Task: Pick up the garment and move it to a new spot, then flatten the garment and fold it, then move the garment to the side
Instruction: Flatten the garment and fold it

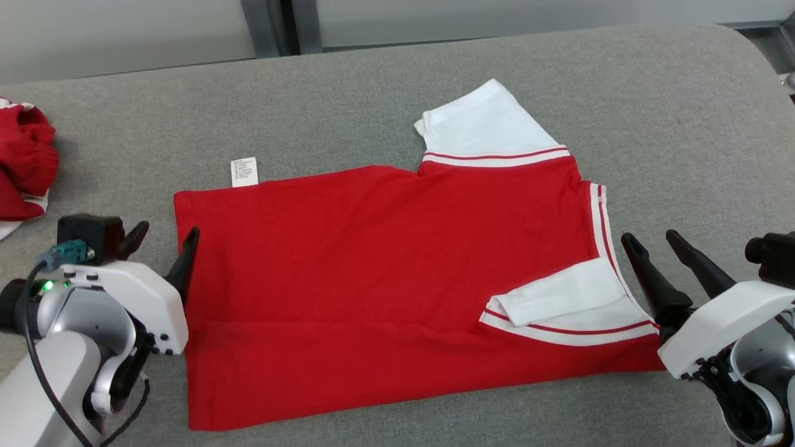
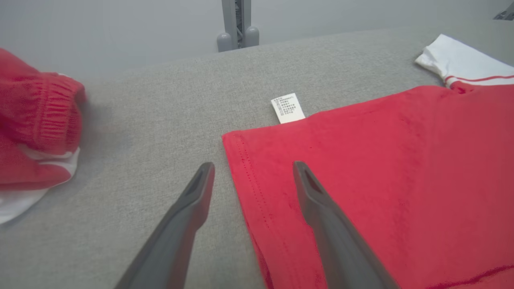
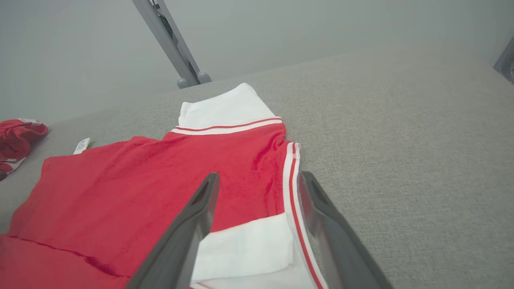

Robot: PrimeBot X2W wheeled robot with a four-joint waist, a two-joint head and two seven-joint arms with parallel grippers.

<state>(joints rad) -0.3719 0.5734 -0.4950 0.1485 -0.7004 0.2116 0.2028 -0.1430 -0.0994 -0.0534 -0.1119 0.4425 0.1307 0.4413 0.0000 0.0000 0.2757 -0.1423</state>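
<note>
Garment (image 1: 372, 273) lies flat in the middle of the surface (image 1: 652, 93), long axis running left to right: hem (image 1: 180, 214) at the robot's left, neckline (image 1: 599, 223) at its right. You'll see the near sleeve (image 1: 559, 298) folded in and the far sleeve (image 1: 484, 121) pointing at the far edge. Left gripper (image 1: 168, 231) gapes astride the hem and right gripper (image 1: 651, 238) gapes beside the neckline, both holding nothing, probably so each can take one end.
</note>
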